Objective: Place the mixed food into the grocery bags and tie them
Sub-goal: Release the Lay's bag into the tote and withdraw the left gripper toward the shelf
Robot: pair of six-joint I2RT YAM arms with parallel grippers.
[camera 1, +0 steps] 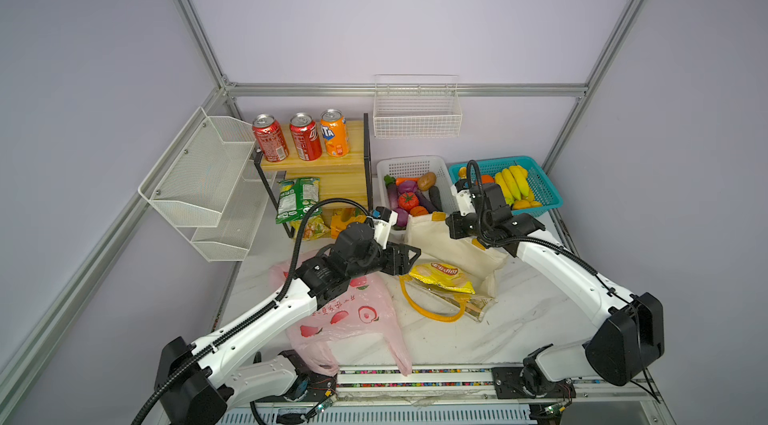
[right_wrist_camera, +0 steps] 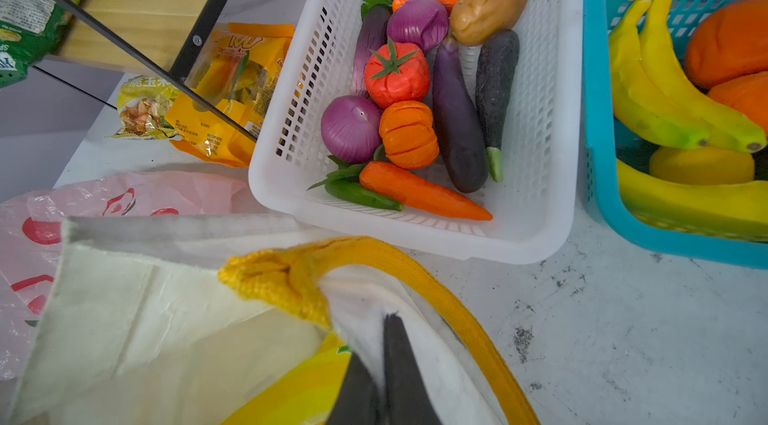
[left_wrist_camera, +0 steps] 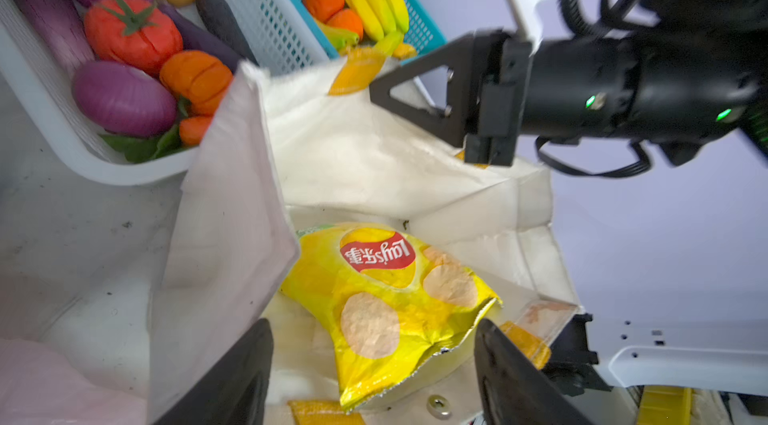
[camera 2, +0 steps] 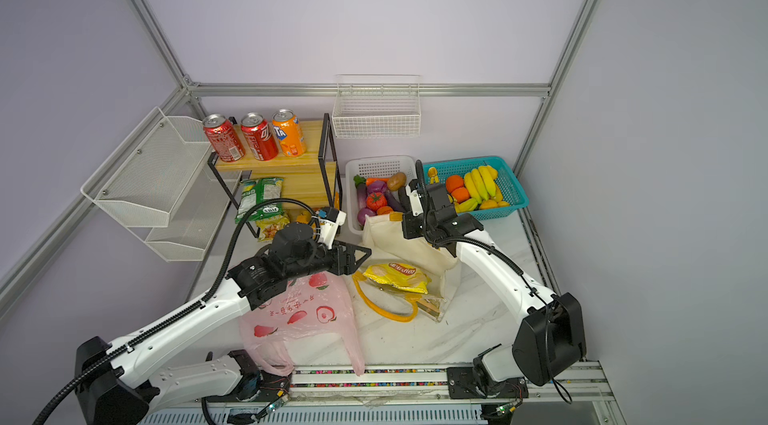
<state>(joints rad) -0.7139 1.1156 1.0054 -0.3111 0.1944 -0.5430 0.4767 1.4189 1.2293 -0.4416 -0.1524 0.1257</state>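
Note:
The yellow chip packet [camera 1: 442,275] [left_wrist_camera: 386,302] lies in the mouth of the cream tote [camera 1: 457,248] [right_wrist_camera: 145,319]. My left gripper [camera 1: 409,263] [left_wrist_camera: 374,327] is open high over the tote's left side, touching nothing. My right gripper [camera 1: 452,222] [right_wrist_camera: 384,335] is shut on the tote's rim beside a yellow handle [right_wrist_camera: 415,261], holding it up. The pink bag [camera 1: 345,315] lies flat under my left arm. Two red soda cans [camera 1: 270,138] stand on the shelf. The tomato [right_wrist_camera: 397,74], pumpkin [right_wrist_camera: 409,134], onion [right_wrist_camera: 351,128] and eggplant [right_wrist_camera: 457,124] are in the white basket [right_wrist_camera: 540,194].
A teal basket [camera 1: 544,190] of bananas and oranges stands at the back right. The wooden shelf [camera 1: 345,165] also carries an orange can [camera 1: 334,132], with green snack packets [camera 1: 297,196] below it. A mesh rack [camera 1: 199,178] hangs on the left wall and a wire basket [camera 1: 415,115] on the back wall.

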